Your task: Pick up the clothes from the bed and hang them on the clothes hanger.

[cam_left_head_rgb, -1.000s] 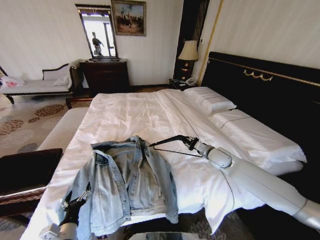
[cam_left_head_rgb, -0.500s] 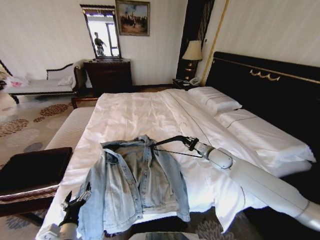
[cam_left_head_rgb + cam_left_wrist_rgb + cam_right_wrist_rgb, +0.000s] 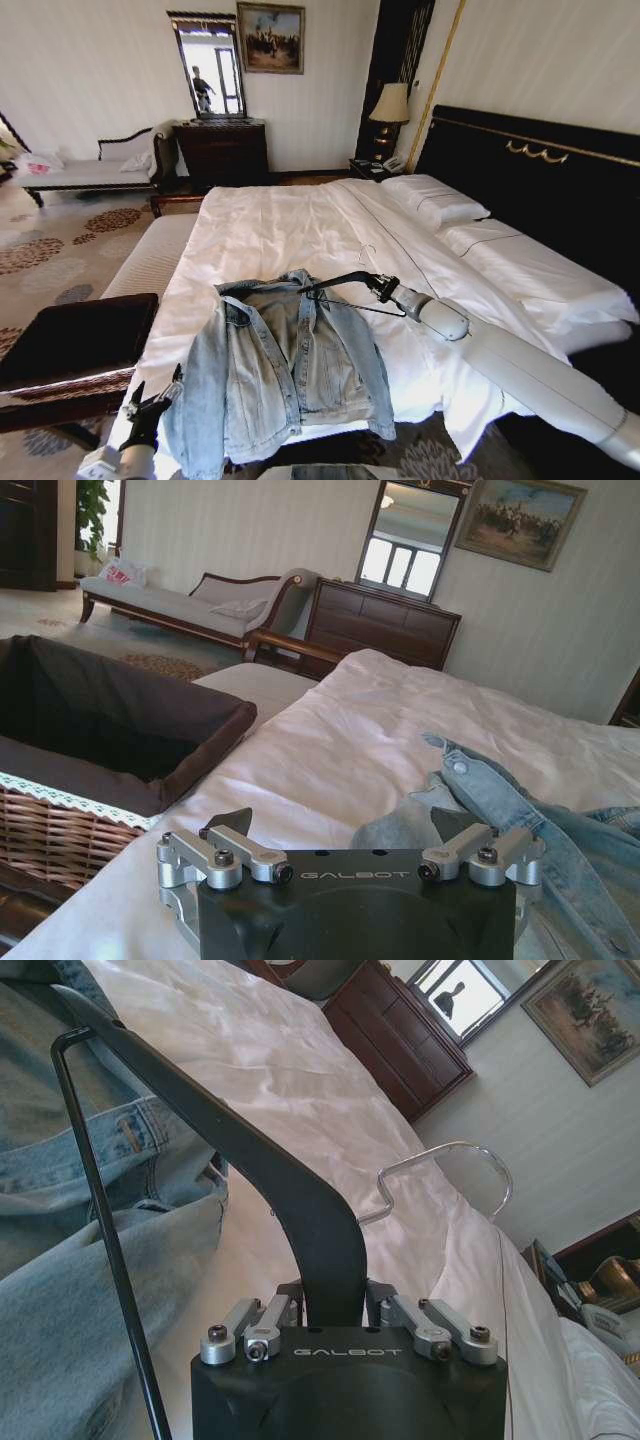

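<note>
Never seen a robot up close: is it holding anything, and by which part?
The right gripper holds the slim black triangular hanger by its shoulder bar near the metal hook.

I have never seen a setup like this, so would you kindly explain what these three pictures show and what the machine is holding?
This is a wheeled robot with two arms. One picture looks down from its head; the other two come from cameras on its wrists. A denim jacket lies spread on the white bed. The right claw is shut on a black hanger, whose far end reaches the jacket's collar. The left claw hangs open near the bed's edge beside the jacket, holding nothing. A lined wicker basket stands next to the bed.
</note>
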